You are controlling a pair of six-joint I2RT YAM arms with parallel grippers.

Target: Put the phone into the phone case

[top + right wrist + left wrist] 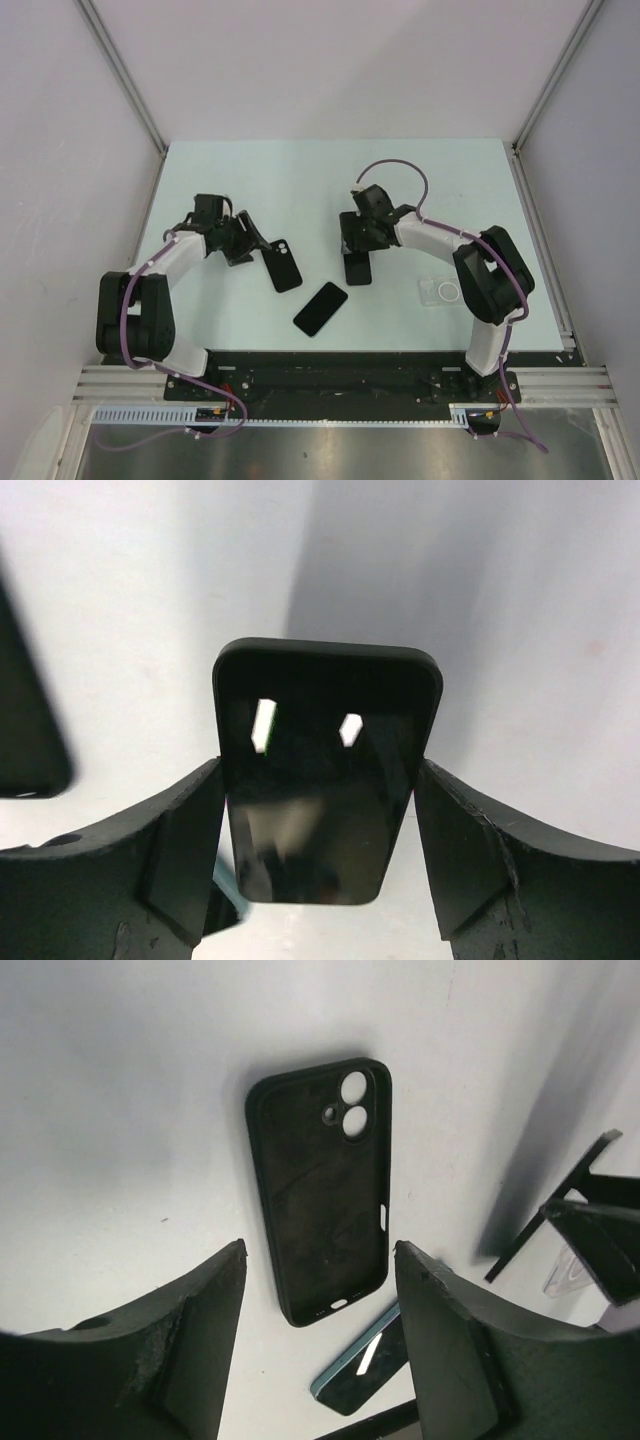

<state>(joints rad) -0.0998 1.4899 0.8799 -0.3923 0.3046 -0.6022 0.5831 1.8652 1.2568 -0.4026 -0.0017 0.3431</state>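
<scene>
The transparent phone case [441, 291], with a white ring in its middle, lies flat at the right of the table. My right gripper [358, 250] [318, 770] is shut on the long edges of a black phone [358, 270] [320, 780] and holds it tilted off the table, left of the clear case. In the left wrist view this phone [550, 1210] shows edge-on. My left gripper [245, 240] [320, 1250] is open and empty, just above the table.
A black case [283, 265] [320, 1180] with camera holes lies open side up beside my left gripper. A second, teal-edged phone [320, 308] [365, 1365] lies screen up near the front middle. White walls and metal rails bound the table [300, 180].
</scene>
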